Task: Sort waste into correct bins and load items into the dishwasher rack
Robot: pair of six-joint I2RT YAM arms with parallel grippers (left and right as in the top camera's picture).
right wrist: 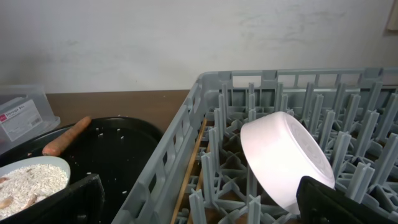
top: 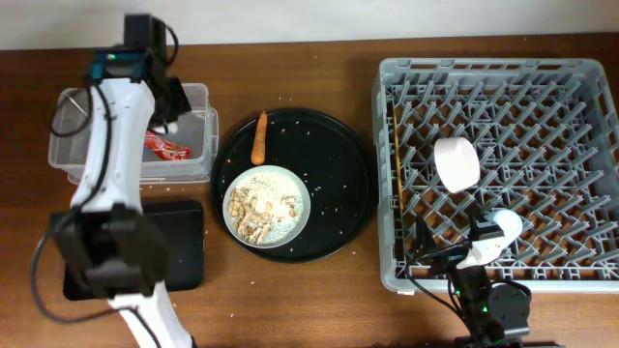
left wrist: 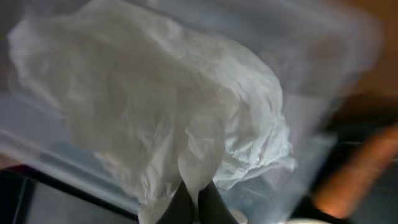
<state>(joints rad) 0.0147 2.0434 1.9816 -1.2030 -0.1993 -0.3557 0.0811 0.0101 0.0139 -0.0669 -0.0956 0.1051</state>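
**A:** Surface and backdrop?
**B:** Brown wooden table (top: 290,72); pale wall (right wrist: 124,43) along the twelve o'clock side.

**A:** Bins?
**B:** Clear tub (top: 198,97) at ten o'clock on the table, with a red wrapper (top: 166,147) inside. Shallow black tray (top: 184,246) at eight o'clock, partly under the left arm.

**A:** Left tool?
**B:** Left gripper (left wrist: 196,208), over the tub's two o'clock part, fingertips pinched together on a crumpled white napkin (left wrist: 155,106). The napkin fans out beyond them with the tub's plastic behind it.

**A:** Centre of the table?
**B:** Round black tray (top: 338,184), flecked with rice grains (top: 324,198). A carrot stick (top: 259,137) lies at its eleven o'clock. A plate (top: 282,236) sits at its seven o'clock, carrying beige food scraps (top: 256,208).

**A:** Rack?
**B:** Dishwasher rack (top: 488,66) at three o'clock. A white bowl (top: 456,162) lies tipped on its side among the pegs, near the middle. Chopsticks (top: 397,184) lie along the rack's nine o'clock wall.

**A:** Right tool?
**B:** Right gripper (right wrist: 199,193), at the rack's six o'clock edge, fingers spread wide and nothing gripped. The bowl lies just ahead of the right finger.
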